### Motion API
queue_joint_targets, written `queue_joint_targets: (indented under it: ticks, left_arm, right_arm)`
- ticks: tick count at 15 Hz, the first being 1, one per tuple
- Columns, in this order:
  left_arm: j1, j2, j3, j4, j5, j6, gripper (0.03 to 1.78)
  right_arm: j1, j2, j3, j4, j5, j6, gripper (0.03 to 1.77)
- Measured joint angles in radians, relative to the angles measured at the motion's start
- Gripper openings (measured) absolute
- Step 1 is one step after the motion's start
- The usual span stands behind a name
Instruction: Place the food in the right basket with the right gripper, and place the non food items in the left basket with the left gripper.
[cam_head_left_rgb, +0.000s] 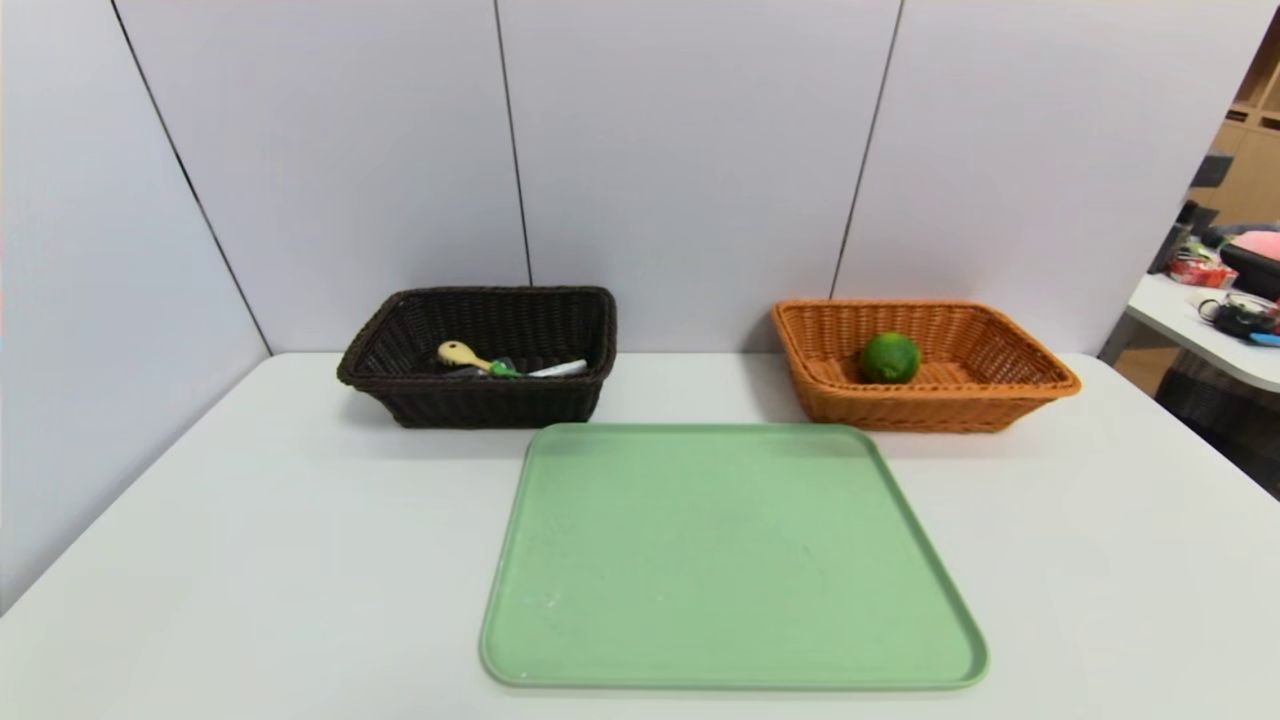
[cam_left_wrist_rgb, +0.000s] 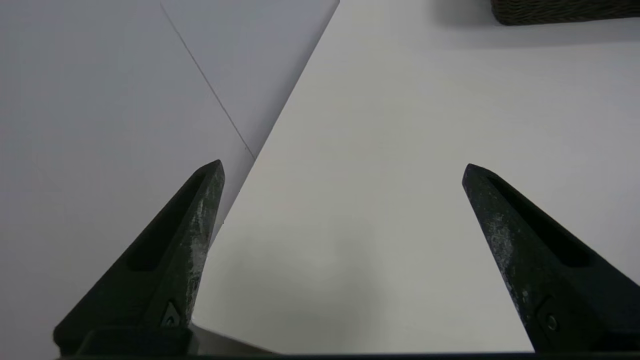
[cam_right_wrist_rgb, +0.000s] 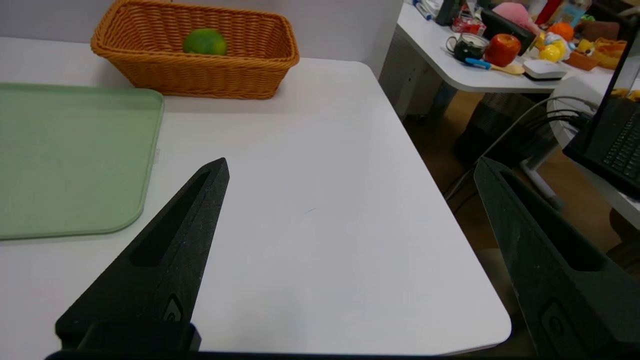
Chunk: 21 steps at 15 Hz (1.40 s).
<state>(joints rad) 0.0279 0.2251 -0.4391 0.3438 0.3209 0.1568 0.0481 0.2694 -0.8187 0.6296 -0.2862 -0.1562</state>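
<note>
A green lime (cam_head_left_rgb: 890, 357) (cam_right_wrist_rgb: 204, 42) lies inside the orange-tan right basket (cam_head_left_rgb: 1010, 385) (cam_right_wrist_rgb: 150, 70). In the dark brown left basket (cam_head_left_rgb: 400, 385) (cam_left_wrist_rgb: 560, 12) lie a yellow pasta spoon with a green handle (cam_head_left_rgb: 462, 355), a white marker (cam_head_left_rgb: 558, 369) and a dark grey case (cam_head_left_rgb: 470, 372), mostly hidden. Neither arm shows in the head view. My left gripper (cam_left_wrist_rgb: 342, 167) hangs open and empty over bare table near the left wall. Over the table's near right corner my right gripper (cam_right_wrist_rgb: 350, 167) is open and empty too.
A light green tray (cam_head_left_rgb: 540, 640) (cam_right_wrist_rgb: 75, 150) lies bare at the table's middle front. Grey wall panels (cam_head_left_rgb: 690, 150) close the back and left. Off the right edge stands another table (cam_right_wrist_rgb: 450, 70) with clutter, and cables run on the floor.
</note>
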Motion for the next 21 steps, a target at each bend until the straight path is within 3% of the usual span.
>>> queue_joint_targets:
  ticks: [7,10,13,17,19,21]
  left_arm:
    - [-0.007,-0.052,0.050,0.004,0.001,0.002,1.69]
    - [-0.017,-0.103,0.080,-0.001,-0.034,0.029,1.69]
    - [-0.021,-0.174,0.144,-0.023,-0.146,0.035,1.69]
    - [-0.024,-0.217,0.258,-0.190,-0.250,0.042,1.69]
    - [-0.024,-0.223,0.309,-0.251,-0.327,0.043,1.69]
    - [-0.025,-0.224,0.356,-0.283,-0.348,0.042,1.69]
  right_arm:
    - [-0.036,-0.128,0.142,-0.007,0.007,-0.002,1.69]
    - [-0.040,-0.210,0.241,-0.050,0.024,-0.012,1.69]
    - [-0.042,-0.253,0.388,-0.237,0.041,-0.029,1.69]
    - [-0.042,-0.269,0.636,-0.589,0.046,-0.095,1.69]
    - [-0.042,-0.270,0.733,-0.731,0.069,-0.117,1.69]
    - [-0.042,-0.271,0.793,-0.797,0.114,-0.121,1.69]
